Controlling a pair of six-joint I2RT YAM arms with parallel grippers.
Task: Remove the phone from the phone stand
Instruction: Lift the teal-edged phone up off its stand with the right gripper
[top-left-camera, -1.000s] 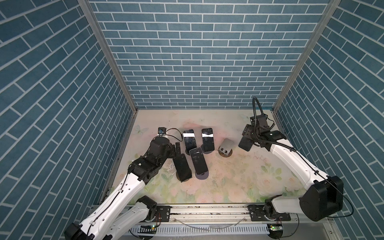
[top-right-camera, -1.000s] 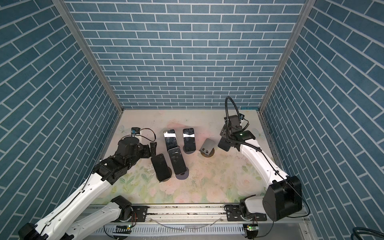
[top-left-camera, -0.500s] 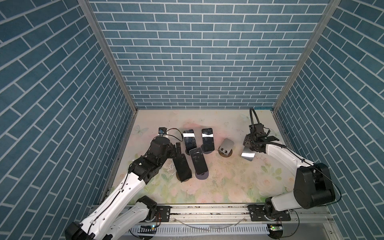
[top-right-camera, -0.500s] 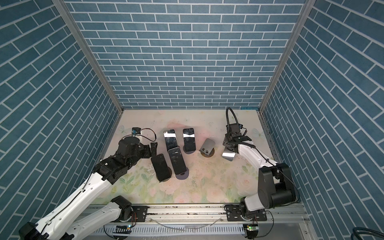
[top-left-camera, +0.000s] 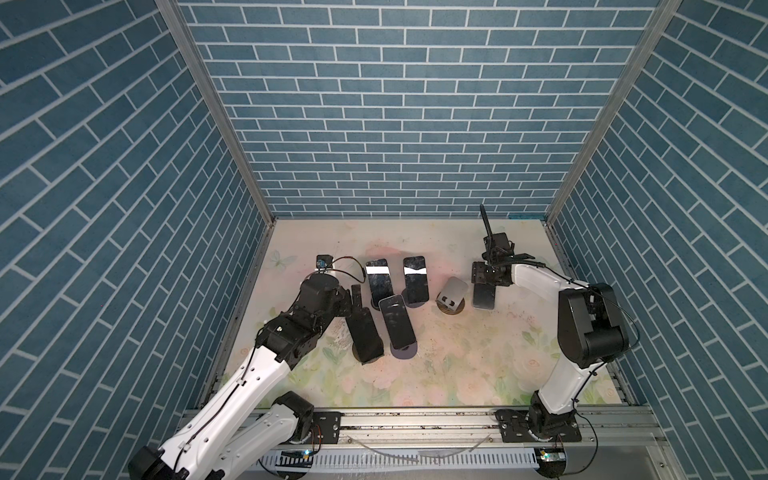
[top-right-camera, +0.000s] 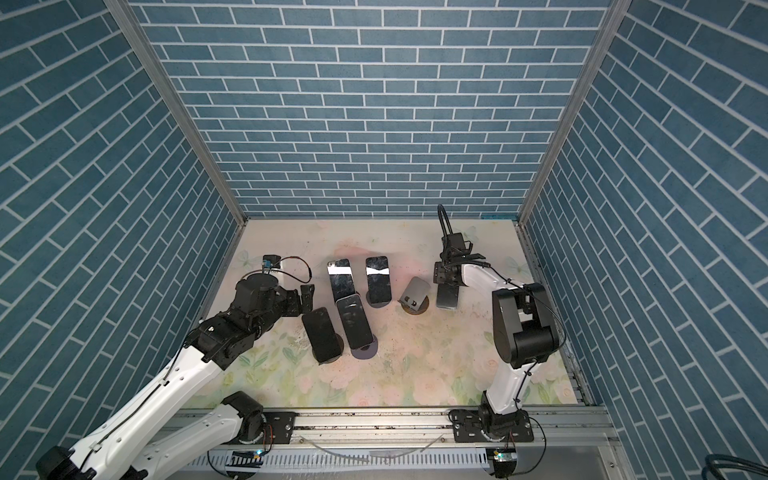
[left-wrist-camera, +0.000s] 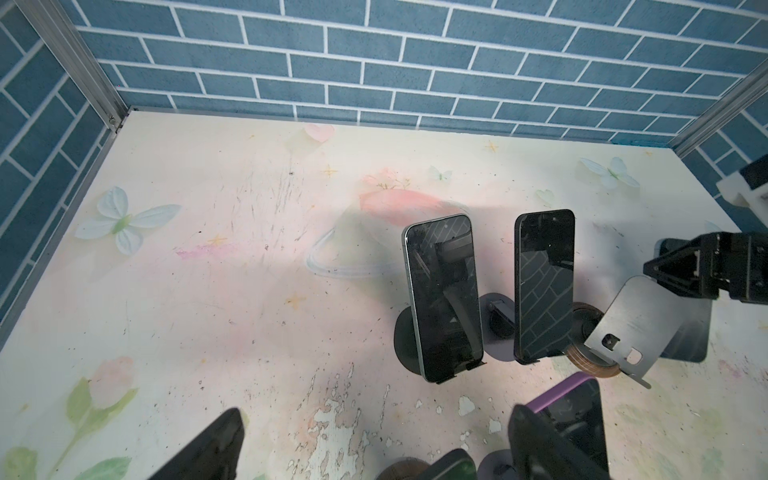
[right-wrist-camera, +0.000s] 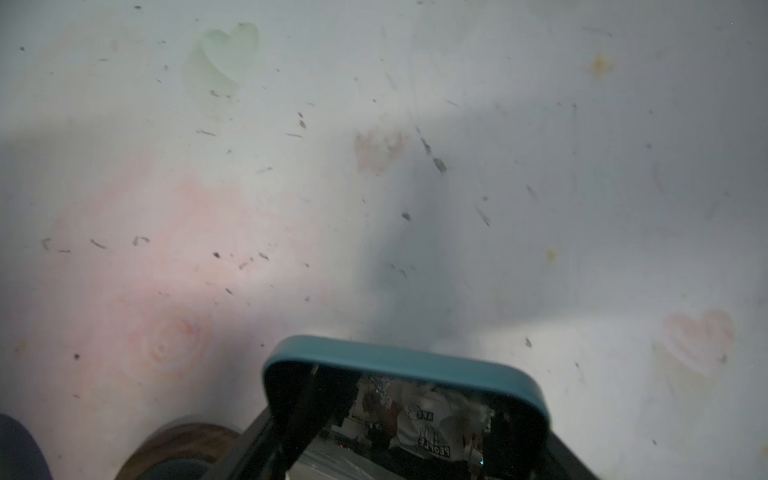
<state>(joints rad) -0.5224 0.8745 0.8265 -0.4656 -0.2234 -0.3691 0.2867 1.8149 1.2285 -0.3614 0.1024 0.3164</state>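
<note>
High stereo pair; wrist cameras close

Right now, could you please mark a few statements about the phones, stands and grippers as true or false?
1. The right gripper grips a phone. True.
2. The grey stand beside it holds a phone. False: it is empty.
3. The left gripper is open. True.
4. The purple-cased phone lies flat. False: it leans on a round-based stand.
</note>
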